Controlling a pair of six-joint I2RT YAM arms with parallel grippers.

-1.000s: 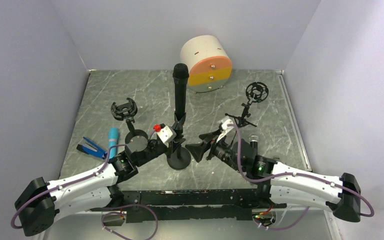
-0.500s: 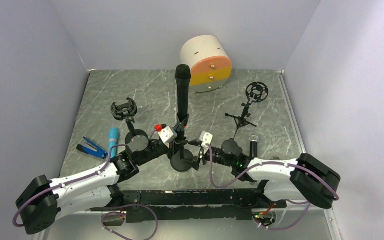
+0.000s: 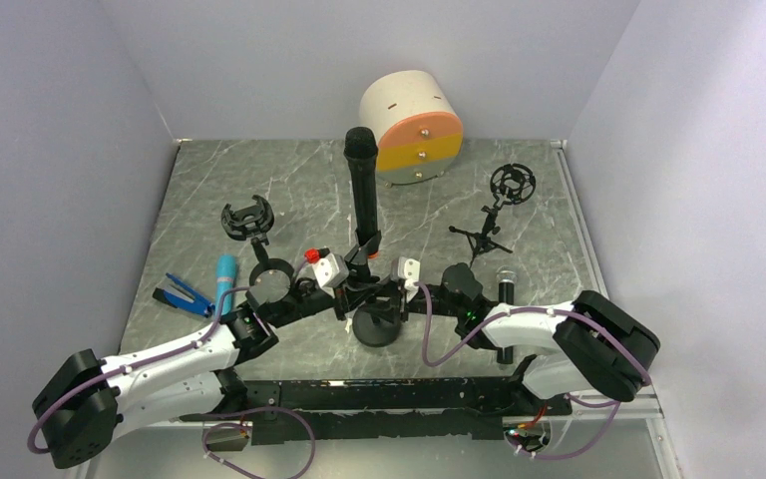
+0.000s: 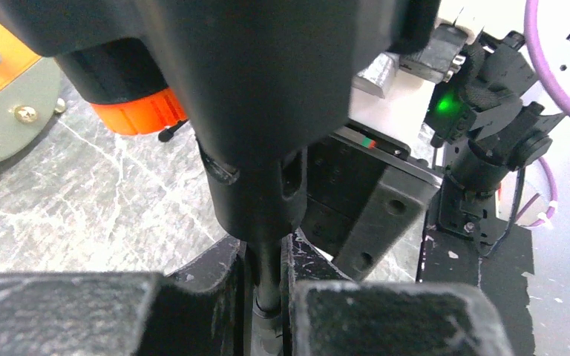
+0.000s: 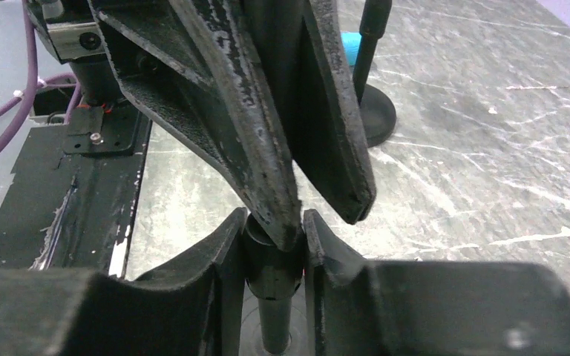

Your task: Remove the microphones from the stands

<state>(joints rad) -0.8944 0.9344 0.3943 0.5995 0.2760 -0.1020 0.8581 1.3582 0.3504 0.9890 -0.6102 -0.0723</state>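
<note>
Mic: upright in stand, frame centre.
My left jaws: pinching the stand.
My right jaws: pinching the stand too.

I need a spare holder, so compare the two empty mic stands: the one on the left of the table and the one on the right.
The left stand rises from a round disc base, while the right stand sits on spread tripod legs. The left stand's holder is a clip open at the top, and the right stand's is a closed ring. Both are black, upright and empty.
</note>
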